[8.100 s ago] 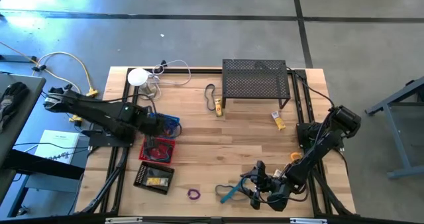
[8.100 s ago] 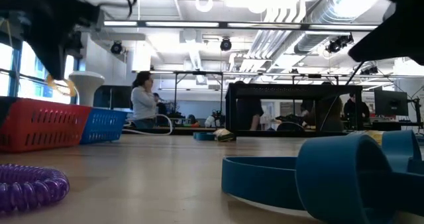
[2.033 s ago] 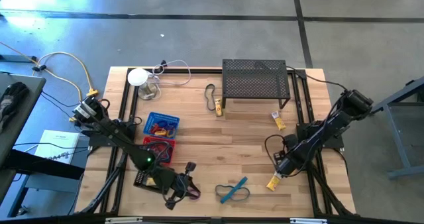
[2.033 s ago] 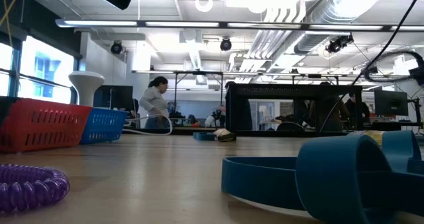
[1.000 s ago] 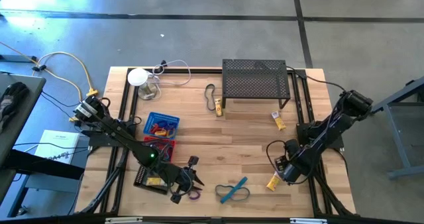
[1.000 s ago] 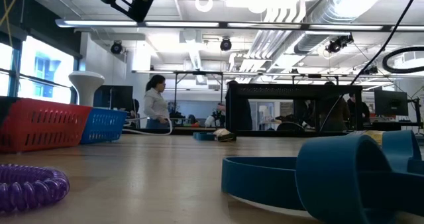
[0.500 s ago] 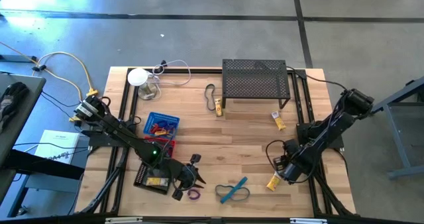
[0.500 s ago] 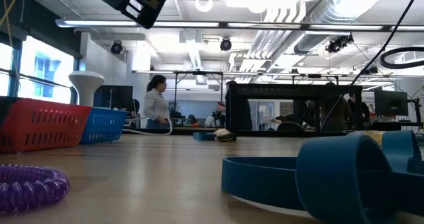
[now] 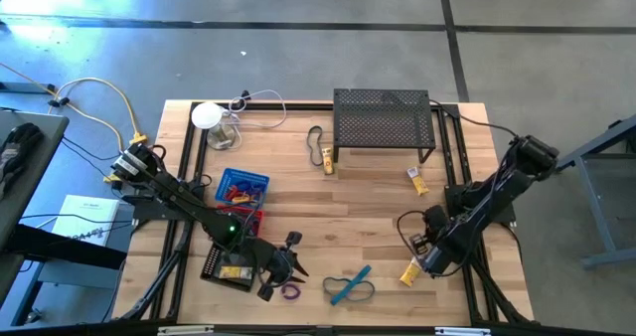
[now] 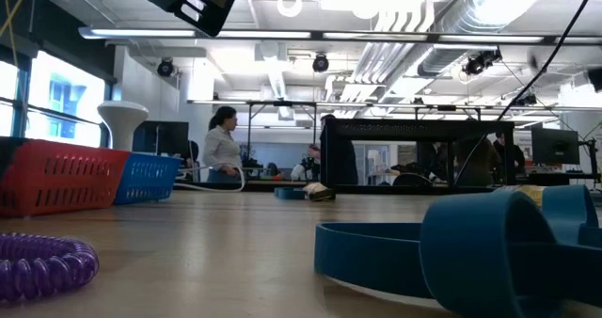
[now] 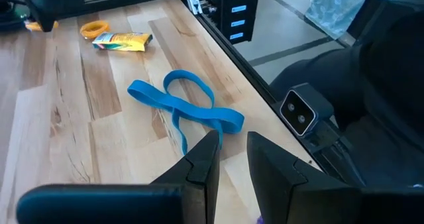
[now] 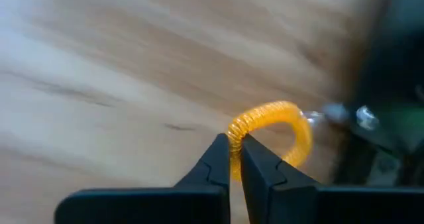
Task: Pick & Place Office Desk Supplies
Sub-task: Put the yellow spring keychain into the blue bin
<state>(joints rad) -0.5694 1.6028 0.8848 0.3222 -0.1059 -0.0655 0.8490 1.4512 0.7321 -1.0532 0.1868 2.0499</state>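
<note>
The orange coil ring [image 12: 273, 132] is a small springy loop, pinched at its near edge between the fingers of the right gripper [image 12: 234, 159], low over the table's right side. The left gripper [image 11: 230, 159], fingers narrowly parted and empty, hovers just short of the blue band [image 11: 189, 105].

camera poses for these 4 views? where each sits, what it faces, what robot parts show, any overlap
High: overhead, straight down on table; both arms.
Low: table-top height, facing the room; blue elastic loop close, part of an arm at top.
Left wrist: past left gripper at the blue loop.
Right wrist: right gripper shut on orange ring.
Shared: blue loop in high, low, left wrist.
</note>
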